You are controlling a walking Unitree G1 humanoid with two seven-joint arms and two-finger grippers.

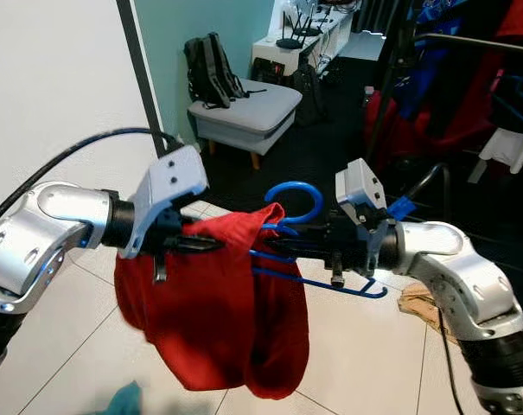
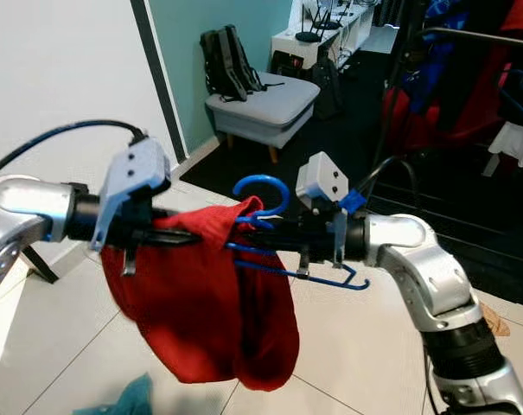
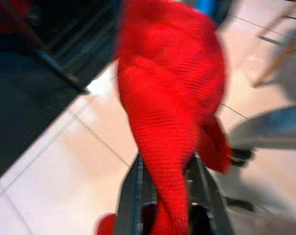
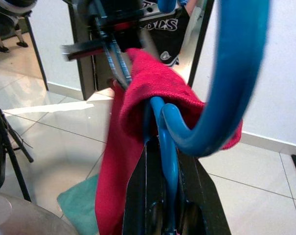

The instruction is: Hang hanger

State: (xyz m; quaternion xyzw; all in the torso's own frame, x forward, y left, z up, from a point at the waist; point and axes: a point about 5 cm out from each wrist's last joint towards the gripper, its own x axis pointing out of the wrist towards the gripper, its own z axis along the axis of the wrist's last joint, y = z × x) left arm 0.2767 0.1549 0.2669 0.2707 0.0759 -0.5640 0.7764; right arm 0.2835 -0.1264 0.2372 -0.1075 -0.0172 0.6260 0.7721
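Two claws met in front of the robot's chest, above a pale tiled floor (image 1: 62, 328). The right claw (image 1: 283, 245) was closed on the blue hanger (image 1: 330, 281), its black fingers (image 4: 199, 196) pinched on the blue wire just below the hook. The hanger lay roughly level, its long axis running across the robot from one arm toward the other, with the hook (image 1: 296, 197) standing up and curling over toward the left arm. One end of the hanger stuck out below the right wrist.

The left claw (image 1: 200, 245) was closed on the red cloth (image 1: 218, 320), which ran between its two fingers in the left wrist view. The cloth was bunched over the hanger near the base of the hook and hung down in a heavy fold between the two arms, clear of the floor.

A teal cloth (image 1: 123, 402) lay on the tiles below. Farther off stood a grey stool (image 1: 244, 112) with a black backpack (image 1: 211, 69) on it, and to the right a clothes rack (image 1: 477, 41) hung with red and blue garments.
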